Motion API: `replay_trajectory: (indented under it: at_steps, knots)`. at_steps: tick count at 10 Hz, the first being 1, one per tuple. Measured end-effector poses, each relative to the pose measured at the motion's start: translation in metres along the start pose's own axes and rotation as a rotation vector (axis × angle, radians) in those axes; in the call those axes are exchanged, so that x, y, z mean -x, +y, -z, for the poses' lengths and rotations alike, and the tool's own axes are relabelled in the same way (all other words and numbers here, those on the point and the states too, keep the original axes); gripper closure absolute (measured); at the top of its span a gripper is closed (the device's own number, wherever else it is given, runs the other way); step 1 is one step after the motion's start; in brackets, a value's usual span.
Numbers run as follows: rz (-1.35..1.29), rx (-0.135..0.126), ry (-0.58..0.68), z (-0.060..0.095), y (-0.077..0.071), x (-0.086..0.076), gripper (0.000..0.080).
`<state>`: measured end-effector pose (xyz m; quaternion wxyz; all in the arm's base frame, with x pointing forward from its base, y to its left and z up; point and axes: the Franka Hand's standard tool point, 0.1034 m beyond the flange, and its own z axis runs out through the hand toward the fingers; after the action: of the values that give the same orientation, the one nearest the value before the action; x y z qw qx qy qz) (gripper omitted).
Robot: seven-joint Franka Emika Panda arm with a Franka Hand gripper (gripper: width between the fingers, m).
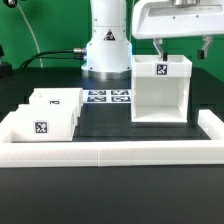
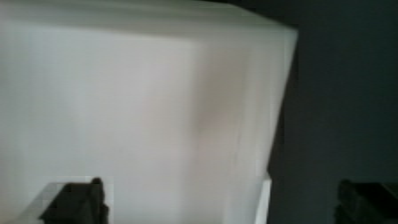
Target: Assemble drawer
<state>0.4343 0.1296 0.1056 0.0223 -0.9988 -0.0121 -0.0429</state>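
Note:
The drawer's tall white housing [image 1: 160,92] stands upright on the black table at the exterior view's right, with a square tag on its top front. My gripper [image 1: 180,50] hangs just above its top with the fingers spread wide, open and empty. In the wrist view the housing's blurred white surface [image 2: 151,110] fills most of the picture. The gripper [image 2: 219,205] shows as two dark fingertips [image 2: 75,200]. One lies over the white face and the other stands clear of the housing's edge. Two smaller white trays [image 1: 48,118] sit close together at the exterior view's left.
The marker board [image 1: 107,97] lies flat in front of the robot base [image 1: 107,50], between trays and housing. A long low white wall [image 1: 120,150] runs along the front and turns back at both ends. A green backdrop stands behind.

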Motion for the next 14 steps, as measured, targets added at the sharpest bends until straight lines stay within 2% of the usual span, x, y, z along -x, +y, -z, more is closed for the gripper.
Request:
replay_trajectory:
  at_steps: [2, 3, 4, 5, 6, 8, 9, 14]
  knots:
    - [0.000, -0.001, -0.010, -0.0059, -0.0013, 0.0033, 0.0150]
    - [0.004, -0.001, -0.013, -0.0071, -0.0023, 0.0043, 0.0195]
    - [0.006, -0.001, -0.013, -0.0071, -0.0015, 0.0041, 0.0195]
    - [0.005, -0.002, -0.013, -0.0072, -0.0016, 0.0041, 0.0379]
    - [0.005, -0.002, -0.013, -0.0072, -0.0016, 0.0041, 0.0379]
    - [0.005, -0.002, -0.013, -0.0072, -0.0016, 0.0041, 0.0730]
    - [0.005, -0.002, -0.011, -0.0070, -0.0017, 0.0037, 0.0762]
    - [0.005, -0.002, -0.011, -0.0069, -0.0017, 0.0036, 0.0762]
